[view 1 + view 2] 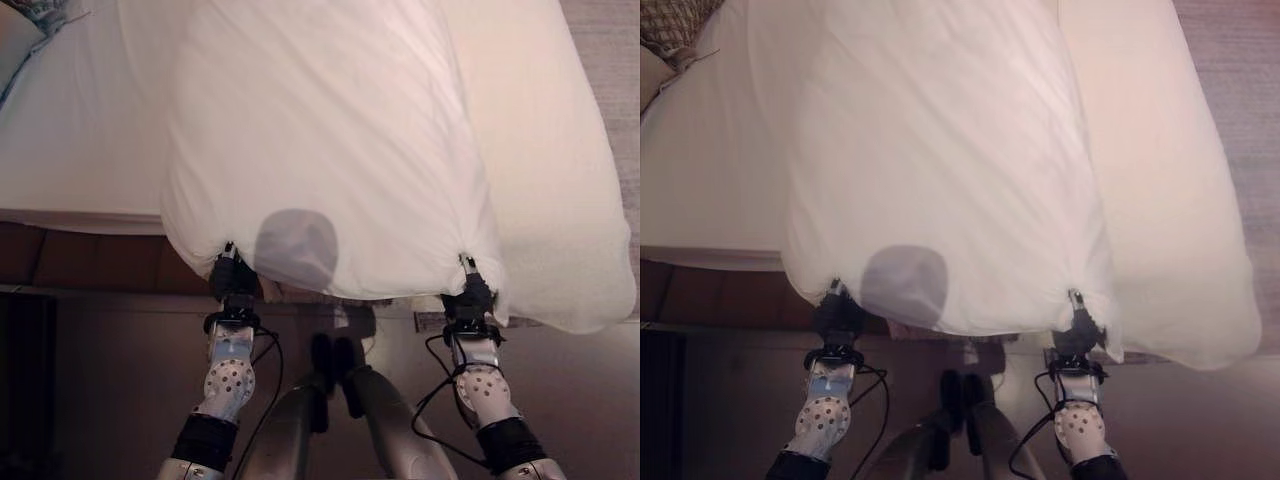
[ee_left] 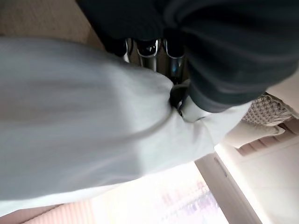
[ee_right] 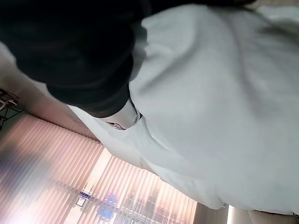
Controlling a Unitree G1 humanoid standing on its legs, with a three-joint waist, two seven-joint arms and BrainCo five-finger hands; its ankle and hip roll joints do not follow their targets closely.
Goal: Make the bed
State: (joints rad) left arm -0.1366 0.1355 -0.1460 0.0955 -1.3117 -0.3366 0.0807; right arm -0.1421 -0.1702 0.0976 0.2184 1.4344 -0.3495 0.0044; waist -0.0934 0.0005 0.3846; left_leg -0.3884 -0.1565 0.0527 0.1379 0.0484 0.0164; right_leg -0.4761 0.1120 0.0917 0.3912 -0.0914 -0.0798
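Both hands, left hand (image 1: 232, 283) and right hand (image 1: 470, 292), pinched near corners of soft white puffy duvet (image 1: 320, 140), stretched between them. Draped far across white-sheeted bed (image 1: 70, 150). Likely light, floppy, billowy; best gripped at corners. Patterned woven cushion (image 1: 675, 25) far left.

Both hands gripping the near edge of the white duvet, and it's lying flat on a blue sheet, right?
Not quite: the sheet is white, not blue, as the left eye view shows. The rest holds: the left hand and the right hand each pinch a near corner of the white duvet.
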